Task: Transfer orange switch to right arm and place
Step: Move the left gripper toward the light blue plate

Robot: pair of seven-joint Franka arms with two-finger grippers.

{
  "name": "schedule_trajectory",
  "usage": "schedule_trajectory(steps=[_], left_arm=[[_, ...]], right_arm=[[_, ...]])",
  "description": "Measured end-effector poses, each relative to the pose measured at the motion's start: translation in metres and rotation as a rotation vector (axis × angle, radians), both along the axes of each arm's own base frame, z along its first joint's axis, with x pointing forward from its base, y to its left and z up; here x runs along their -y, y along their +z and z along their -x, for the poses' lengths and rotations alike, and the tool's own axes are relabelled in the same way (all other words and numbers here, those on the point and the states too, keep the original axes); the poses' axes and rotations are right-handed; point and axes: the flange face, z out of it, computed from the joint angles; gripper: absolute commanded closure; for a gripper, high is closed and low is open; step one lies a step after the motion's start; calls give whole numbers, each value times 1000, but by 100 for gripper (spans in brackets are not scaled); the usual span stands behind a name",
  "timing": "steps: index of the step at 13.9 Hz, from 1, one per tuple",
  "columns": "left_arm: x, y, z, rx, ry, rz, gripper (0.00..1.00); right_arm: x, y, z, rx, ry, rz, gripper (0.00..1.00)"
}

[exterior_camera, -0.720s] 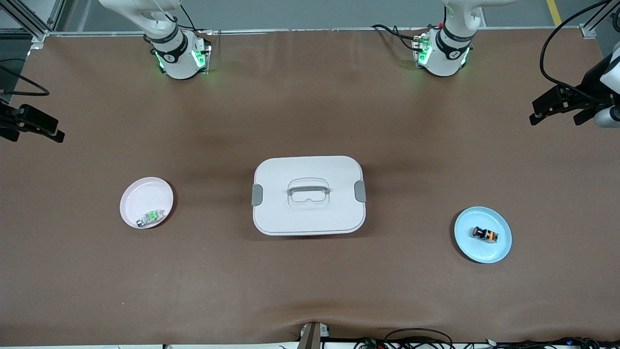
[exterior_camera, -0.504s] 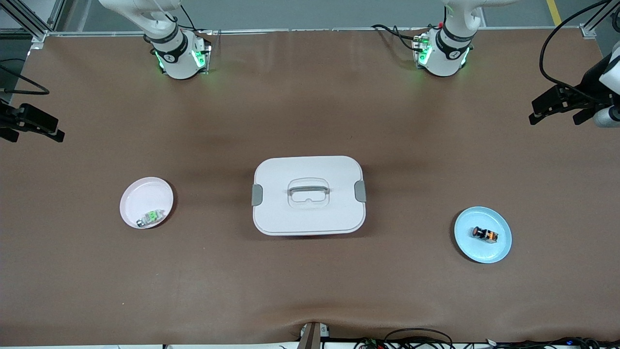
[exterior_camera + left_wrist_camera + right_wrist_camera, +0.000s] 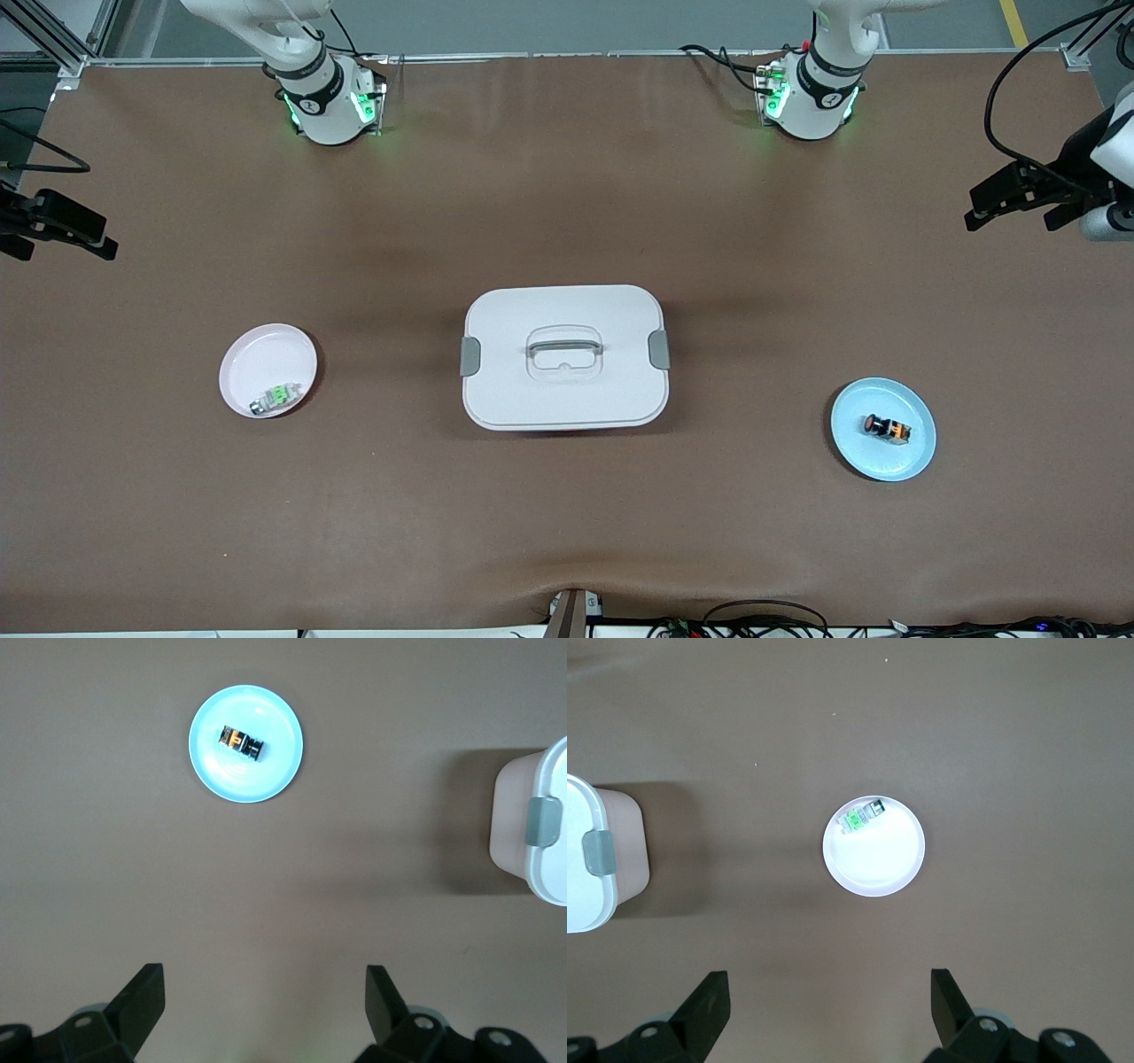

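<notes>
The orange switch (image 3: 887, 429) lies on its side on a light blue plate (image 3: 855, 447) toward the left arm's end of the table. In the left wrist view the switch (image 3: 242, 742) and the plate (image 3: 259, 780) show well away from my fingers. My left gripper (image 3: 1010, 213) hangs open and empty, high over the table edge at that end, apart from the plate; it also shows in its wrist view (image 3: 264, 981). My right gripper (image 3: 64, 241) hangs open and empty over the right arm's end and waits; it also shows in its wrist view (image 3: 830, 983).
A white lidded box (image 3: 564, 356) with a handle and grey clips stands mid-table, also in the left wrist view (image 3: 542, 828) and the right wrist view (image 3: 580, 855). A pink plate (image 3: 266, 354) holds the green-and-clear switch (image 3: 276, 396), also in the right wrist view (image 3: 862, 818).
My left gripper has hardly moved. The right gripper, the plates and both switches have not moved.
</notes>
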Motion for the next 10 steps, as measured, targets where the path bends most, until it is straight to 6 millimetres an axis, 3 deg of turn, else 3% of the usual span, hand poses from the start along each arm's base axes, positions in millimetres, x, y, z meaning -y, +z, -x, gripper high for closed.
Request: schedule_trajectory(steps=[3,10], left_arm=[[-19,-28,-14,-50,10,3,0],[-25,-98,-60,-65,-75,-10,0]], right_arm=[[0,0,0,0,-15,0,0],[0,0,0,-1,-35,-4,0]])
